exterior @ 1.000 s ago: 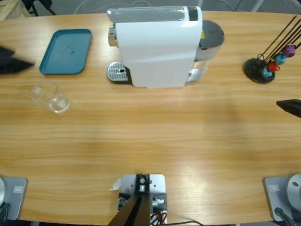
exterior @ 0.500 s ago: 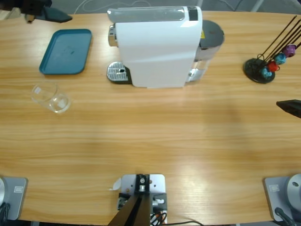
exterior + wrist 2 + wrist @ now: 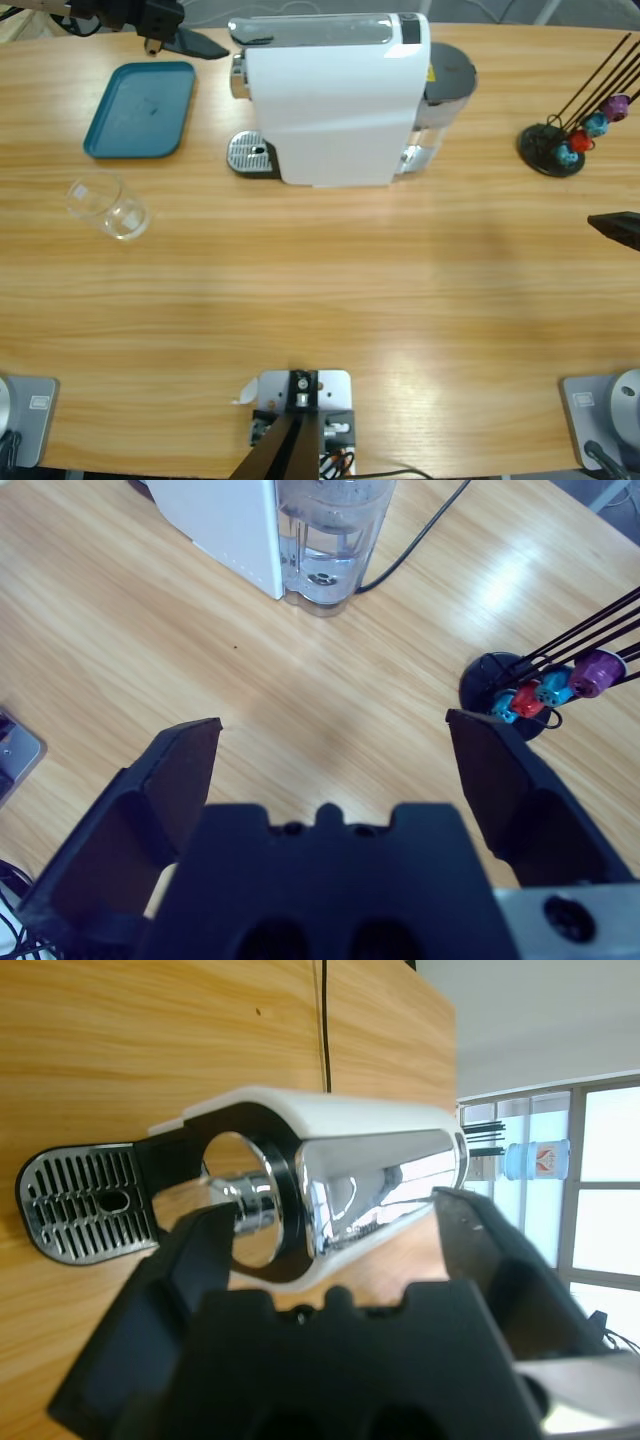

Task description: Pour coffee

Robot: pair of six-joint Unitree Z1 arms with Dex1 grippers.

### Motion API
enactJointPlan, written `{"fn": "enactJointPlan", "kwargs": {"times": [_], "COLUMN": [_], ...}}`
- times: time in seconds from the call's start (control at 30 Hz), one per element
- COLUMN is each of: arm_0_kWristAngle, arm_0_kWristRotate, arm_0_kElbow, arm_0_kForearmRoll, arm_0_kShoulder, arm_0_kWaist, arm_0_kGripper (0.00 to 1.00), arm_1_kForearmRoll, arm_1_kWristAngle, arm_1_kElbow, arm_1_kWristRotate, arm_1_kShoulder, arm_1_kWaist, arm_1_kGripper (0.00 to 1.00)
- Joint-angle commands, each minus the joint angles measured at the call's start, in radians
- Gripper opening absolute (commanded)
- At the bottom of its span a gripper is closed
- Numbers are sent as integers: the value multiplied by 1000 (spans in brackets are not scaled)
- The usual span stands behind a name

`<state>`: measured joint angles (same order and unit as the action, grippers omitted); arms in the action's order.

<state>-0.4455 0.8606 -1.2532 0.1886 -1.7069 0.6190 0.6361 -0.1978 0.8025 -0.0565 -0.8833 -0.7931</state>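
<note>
since the earlier frame the left gripper (image 3: 205,45) has swung in to the coffee machine (image 3: 335,100), jaws spread wide at its chrome spout (image 3: 250,1210), while the right gripper (image 3: 615,228) hangs agape well right of the machine and an empty-looking glass (image 3: 108,206) lies left of it, coffee unseen.

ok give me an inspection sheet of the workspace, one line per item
Surface: long wooden table, no spills seen.
Job's things: white coffee machine with drip grate; clear glass on the table, apart from it; no coffee seen.
Clutter: teal tray; capsule rack with coloured capsules.
Hands: left hand open, by the machine's front; right hand open over bare table.
Cables: black cable behind the machine.
Surroundings: windows and a water bottle in the left wrist view.
</note>
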Motion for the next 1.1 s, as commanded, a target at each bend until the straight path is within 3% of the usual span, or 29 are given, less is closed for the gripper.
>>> {"fn": "enactJointPlan", "kwargs": {"times": [0.03,0.07,0.13,0.2,0.23,0.27,0.67,1.1], "arm_0_kWristAngle": [-30,-30,-35,-50,-60,-67,-75,-131], "arm_0_kWristRotate": [11,15,15,18,18,18,5,17], "arm_0_kElbow": [0,8,14,20,23,28,69,3], "arm_0_kForearmRoll": [-45,-44,-44,-44,-44,-44,-53,-201], "arm_0_kShoulder": [-55,-46,-33,-23,-17,-11,96,64], "arm_0_kWaist": [-2,-3,-6,-7,-7,-7,-8,23], "arm_0_kGripper": [477,455,240,208,66,0,0,0], "arm_1_kForearmRoll": [6,5,5,5,5,5,-10,-10], "arm_1_kWristAngle": [-5,-5,-5,-5,-5,-5,-5,-5], "arm_1_kElbow": [-20,-20,-19,-19,-19,-19,-33,-35], "arm_1_kWristRotate": [1,1,1,1,1,1,1,3], "arm_1_kShoulder": [-14,-15,-16,-16,-16,-16,9,12], "arm_1_kWaist": [-6,-6,-6,-6,-6,-6,-6,-6], "arm_1_kGripper": [1000,1000,1000,1000,1000,1000,984,982]}}
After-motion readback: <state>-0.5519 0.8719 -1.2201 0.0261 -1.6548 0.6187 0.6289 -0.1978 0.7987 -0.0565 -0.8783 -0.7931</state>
